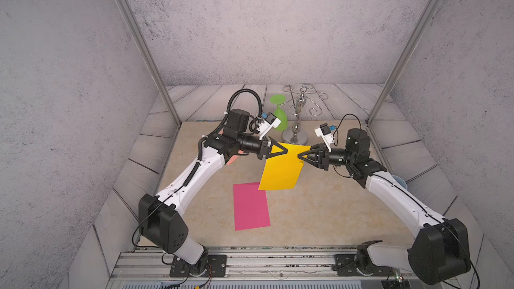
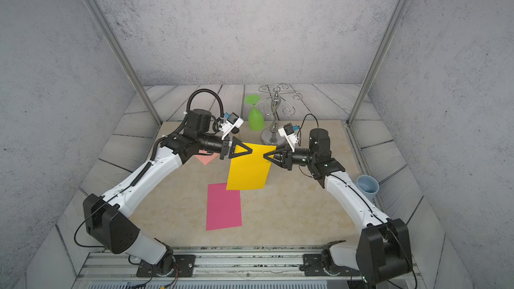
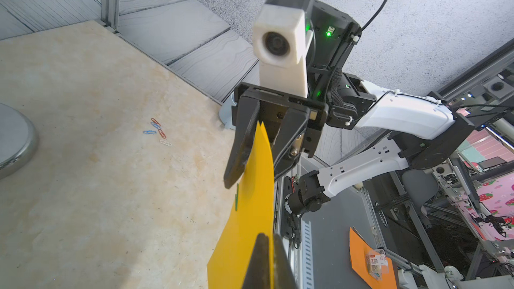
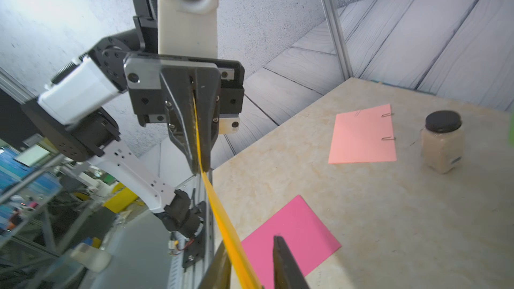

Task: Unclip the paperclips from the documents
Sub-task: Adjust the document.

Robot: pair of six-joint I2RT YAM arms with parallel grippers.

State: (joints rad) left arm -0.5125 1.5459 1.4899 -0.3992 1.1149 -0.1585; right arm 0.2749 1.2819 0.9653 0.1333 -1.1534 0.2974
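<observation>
Paperclip of thin green wire (image 3: 236, 197) is clinging to the right-hand edge of a golden yellow paper sheet (image 1: 281, 173). The sheet is hanging in the air just in front of a tall chrome stand with curly wire arms (image 1: 295, 134). The left gripper (image 1: 286, 152) is pinching the sheet's upper left corner, its fingers closed tight on the paper. The right gripper (image 1: 299, 157) is reaching in from the opposite side. Its fingers are standing a little apart, straddling the sheet's edge just beside the green clip and clamping nothing.

Further in front of the stand, a magenta paper sheet (image 1: 250, 207) is lying flat on the beige marbled tabletop (image 1: 319, 212), showing no clip. To the left of the stand, under the left arm, a salmon pink paper sheet (image 4: 361, 137) is lying flat with at least two thin wire clips (image 4: 388, 138) fastened along one edge. To the right of the stand's base, five loose paperclips (image 3: 157, 132), red, blue and pale, are lying together on the tabletop.

The job is looking roughly half done. Several clips are already off and the magenta sheet appears bare. The yellow sheet's clip is next in line, and the salmon sheet is waiting with its clips on.
</observation>
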